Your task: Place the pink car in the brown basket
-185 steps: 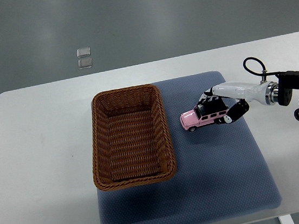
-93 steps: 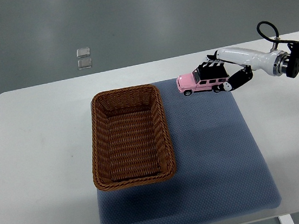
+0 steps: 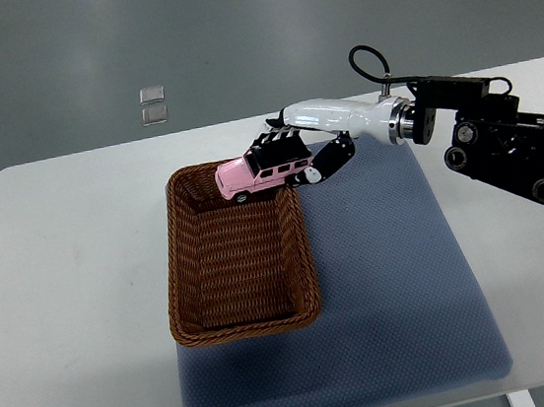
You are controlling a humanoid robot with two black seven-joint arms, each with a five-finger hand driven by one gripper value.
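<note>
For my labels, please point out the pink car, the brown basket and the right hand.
pink car (image 3: pixel 261 174), top view, its side
brown basket (image 3: pixel 176 275), top view, left rim
right hand (image 3: pixel 296 156), top view, its fingers

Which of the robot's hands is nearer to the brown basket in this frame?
Right. The right hand holds the pink car over the far right corner of the brown basket, reaching in from the right. The left hand is not in view, so its distance cannot be judged.

Single steep overhead view, whole table (image 3: pixel 84 286)
</note>
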